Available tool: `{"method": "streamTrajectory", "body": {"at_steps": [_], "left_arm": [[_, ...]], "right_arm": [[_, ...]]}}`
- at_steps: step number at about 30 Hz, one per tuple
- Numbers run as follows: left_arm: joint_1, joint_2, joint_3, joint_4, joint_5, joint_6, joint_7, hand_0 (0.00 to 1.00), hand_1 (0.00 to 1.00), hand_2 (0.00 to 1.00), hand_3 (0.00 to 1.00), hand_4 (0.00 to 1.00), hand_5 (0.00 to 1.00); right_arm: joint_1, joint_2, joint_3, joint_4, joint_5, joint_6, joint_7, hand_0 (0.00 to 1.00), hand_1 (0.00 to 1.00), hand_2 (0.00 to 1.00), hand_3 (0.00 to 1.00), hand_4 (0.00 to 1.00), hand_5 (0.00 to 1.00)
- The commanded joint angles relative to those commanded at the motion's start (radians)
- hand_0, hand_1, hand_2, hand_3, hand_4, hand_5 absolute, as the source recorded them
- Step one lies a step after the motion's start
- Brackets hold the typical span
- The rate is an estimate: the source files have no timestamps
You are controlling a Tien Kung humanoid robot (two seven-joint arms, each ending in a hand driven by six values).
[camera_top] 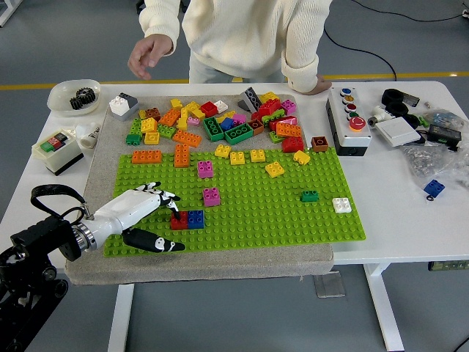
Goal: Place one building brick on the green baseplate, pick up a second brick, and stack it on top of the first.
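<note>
Legible text, labels, brands, numbers, signs: none showing.

- Control box (349,119), far right part of the worktop (396,213): carrying coloured round buttons; any lettering beside them is appearing too small to read.
- Small switch box (57,149), left edge of the worktop: showing red and green buttons, no readable marking.
- White flat device (398,130), far right corner: showing no print that can be made out.
- Bricks (220,125) and green baseplate (293,220): bearing studs only; any embossing is too fine to tell.
</note>
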Motion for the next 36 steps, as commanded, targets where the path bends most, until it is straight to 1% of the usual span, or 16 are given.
{"method": "streamTrajectory", "body": {"at_steps": [2, 3, 5, 8, 9, 14, 15, 16, 20, 21, 26, 27, 32, 33, 36], "left_arm": [[0.002, 0.002, -0.015, -0.023, -0.015, 0.003, 0.003, 0.998, 0.842, 0.864, 0.59, 0.998, 0.669], [0.002, 0.003, -0.019, -0.028, -0.019, 0.003, 0.003, 0.998, 0.802, 0.826, 0.586, 0.998, 0.665], [0.002, 0.004, -0.036, -0.052, -0.037, 0.008, 0.007, 0.998, 0.802, 0.826, 0.586, 0.998, 0.665], [0.0, 0.004, -0.05, -0.066, -0.046, 0.008, 0.011, 0.998, 0.802, 0.826, 0.586, 0.998, 0.665], [-0.002, 0.003, -0.06, -0.072, -0.051, 0.009, 0.016, 0.998, 0.765, 0.785, 0.586, 0.998, 0.656], [-0.012, 0.0, -0.09, -0.075, -0.046, 0.007, 0.034, 0.998, 0.765, 0.785, 0.586, 0.998, 0.656], [-0.012, 0.0, -0.091, -0.075, -0.046, 0.007, 0.035, 0.914, 0.704, 0.717, 0.585, 0.998, 0.566], [-0.022, -0.002, -0.111, -0.074, -0.035, 0.001, 0.041, 0.914, 0.704, 0.717, 0.585, 0.998, 0.566], [-0.042, -0.009, -0.151, -0.072, -0.013, -0.017, 0.06, 0.914, 0.704, 0.717, 0.585, 0.998, 0.566], [-0.044, -0.01, -0.156, -0.072, -0.012, -0.019, 0.062, 0.841, 0.675, 0.692, 0.601, 0.998, 0.513], [-0.065, -0.017, -0.182, -0.07, -0.005, -0.021, 0.068, 0.841, 0.675, 0.692, 0.601, 0.998, 0.513], [-0.068, -0.019, -0.185, -0.07, -0.003, -0.02, 0.069, 0.816, 0.664, 0.672, 0.612, 0.998, 0.47], [-0.078, -0.025, -0.198, -0.074, 0.002, -0.018, 0.069, 0.816, 0.664, 0.672, 0.612, 0.998, 0.47], [-0.08, -0.026, -0.201, -0.075, 0.002, -0.018, 0.069, 0.798, 0.655, 0.654, 0.591, 0.998, 0.431], [-0.084, -0.025, -0.211, -0.079, 0.002, -0.019, 0.07, 0.798, 0.655, 0.654, 0.591, 0.998, 0.431]], "right_arm": [[0.0, 0.0, 0.0, 0.0, -0.001, 0.0, 0.0, 0.741, 0.643, 0.716, 0.605, 0.829, 0.407], [0.0, 0.0, 0.001, 0.0, -0.001, 0.0, 0.0, 0.741, 0.643, 0.716, 0.606, 0.83, 0.407], [0.0, 0.0, 0.001, 0.0, 0.0, 0.0, 0.0, 0.741, 0.643, 0.716, 0.606, 0.83, 0.407], [0.001, 0.001, 0.0, 0.0, 0.001, 0.0, 0.0, 0.741, 0.643, 0.716, 0.606, 0.83, 0.407], [0.001, 0.001, 0.001, 0.0, 0.0, 0.0, 0.0, 0.741, 0.643, 0.716, 0.606, 0.831, 0.408], [0.001, 0.0, 0.005, 0.0, -0.002, -0.001, -0.001, 0.741, 0.643, 0.716, 0.606, 0.831, 0.408], [0.001, 0.0, 0.005, 0.0, -0.002, -0.001, -0.001, 0.742, 0.643, 0.716, 0.605, 0.831, 0.408], [0.001, -0.001, 0.007, 0.0, -0.003, -0.001, -0.001, 0.742, 0.643, 0.716, 0.605, 0.831, 0.408], [0.002, -0.001, 0.01, 0.0, -0.005, -0.002, -0.001, 0.742, 0.643, 0.716, 0.605, 0.831, 0.408], [0.002, -0.001, 0.01, 0.0, -0.006, -0.002, -0.001, 0.742, 0.643, 0.716, 0.603, 0.83, 0.408], [0.002, -0.002, 0.014, 0.0, -0.012, -0.003, -0.003, 0.742, 0.643, 0.716, 0.603, 0.83, 0.408], [0.003, -0.002, 0.014, 0.0, -0.013, -0.003, -0.002, 0.742, 0.644, 0.715, 0.603, 0.83, 0.408], [0.006, -0.004, 0.014, 0.0, -0.022, -0.003, -0.003, 0.742, 0.644, 0.715, 0.603, 0.83, 0.408], [0.007, -0.004, 0.014, 0.0, -0.023, -0.003, -0.003, 0.742, 0.643, 0.715, 0.602, 0.83, 0.409], [0.009, -0.005, 0.015, 0.0, -0.026, -0.002, -0.003, 0.742, 0.643, 0.715, 0.602, 0.83, 0.409]]}}
